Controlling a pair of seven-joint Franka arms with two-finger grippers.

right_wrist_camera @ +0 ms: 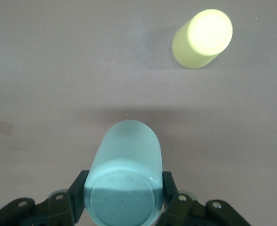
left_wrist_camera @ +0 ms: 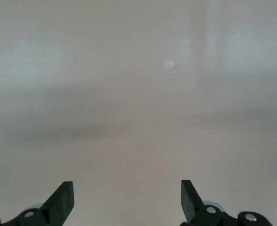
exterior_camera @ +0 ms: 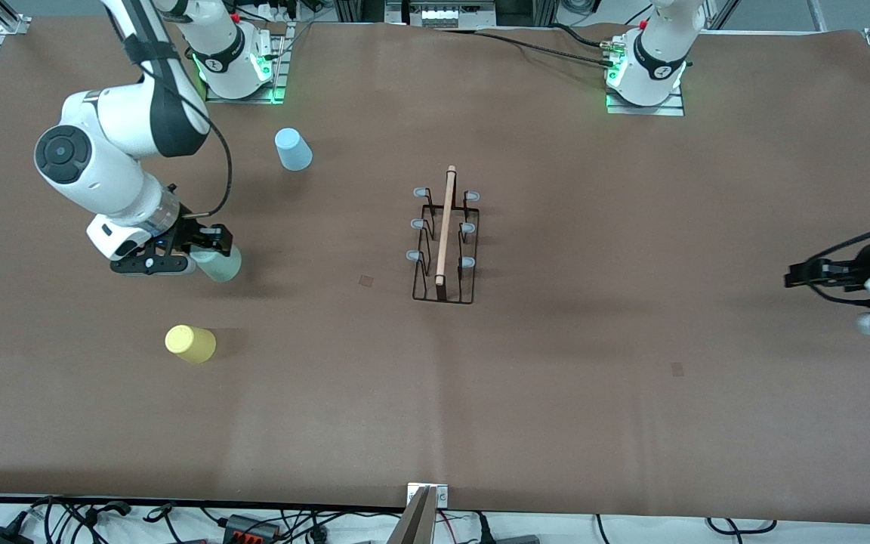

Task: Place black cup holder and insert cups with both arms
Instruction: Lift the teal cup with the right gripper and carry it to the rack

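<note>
Rack: the black cup holder [exterior_camera: 444, 243] stood upright mid-worktop, its wooden rod [exterior_camera: 445, 225] running from the arm bases toward the front camera, three pegs to each side.
Right gripper [exterior_camera: 205, 253]: its jaws were closed on the mint cup [right_wrist_camera: 124, 181], at the right arm's end of the worktop, well apart from the rack.
Cup axis: in the right wrist view the mint cup lay lengthwise between the jaws, base toward the camera.
Key relation: the rack lay toward the left arm's end from the held cup; the right arm was the nearer arm.
Other cups: yellow cup [exterior_camera: 190, 344] nearer the front camera than the held cup; blue cup [exterior_camera: 293, 149] farther.
Left gripper [left_wrist_camera: 127, 197]: moving over bare worktop [exterior_camera: 631, 378] at the left arm's end, jaws wide, holding nothing.
</note>
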